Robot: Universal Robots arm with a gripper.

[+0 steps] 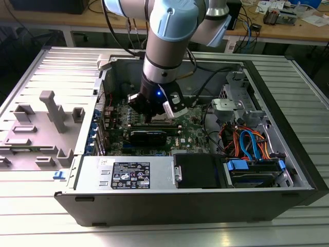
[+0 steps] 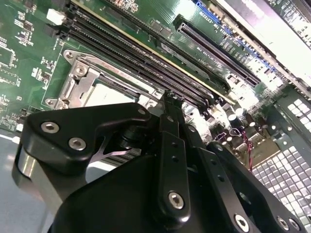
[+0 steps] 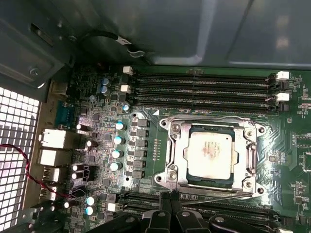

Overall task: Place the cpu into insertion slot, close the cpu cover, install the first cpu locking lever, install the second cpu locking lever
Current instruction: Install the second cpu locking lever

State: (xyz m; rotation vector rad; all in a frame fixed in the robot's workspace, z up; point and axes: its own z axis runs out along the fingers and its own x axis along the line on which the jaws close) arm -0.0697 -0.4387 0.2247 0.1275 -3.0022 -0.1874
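The cpu (image 3: 212,154), a dull silver square, lies flat in the socket on the green motherboard. The cpu cover (image 3: 178,156), a silvery frame with a square window, lies down around it. A thin metal lever (image 3: 228,194) runs along the socket edge nearest my gripper. My gripper (image 3: 170,196) hovers at that edge, its black fingers (image 3: 164,216) pressed together with nothing seen between them. In the second wrist view the gripper (image 2: 171,99) tip sits just beside the cover (image 2: 77,83), with part of the cpu (image 2: 111,90) showing. In the exterior view the gripper (image 1: 152,114) reaches down into the open computer case.
Black memory slots (image 3: 204,87) run along both sides of the socket. A black expansion card (image 1: 148,136) lies near the gripper. Drive bays and coloured cables (image 1: 247,144) fill the exterior view's right; the power supply box (image 1: 128,172) is at the front. A grey fixture tray (image 1: 41,123) sits outside on the left.
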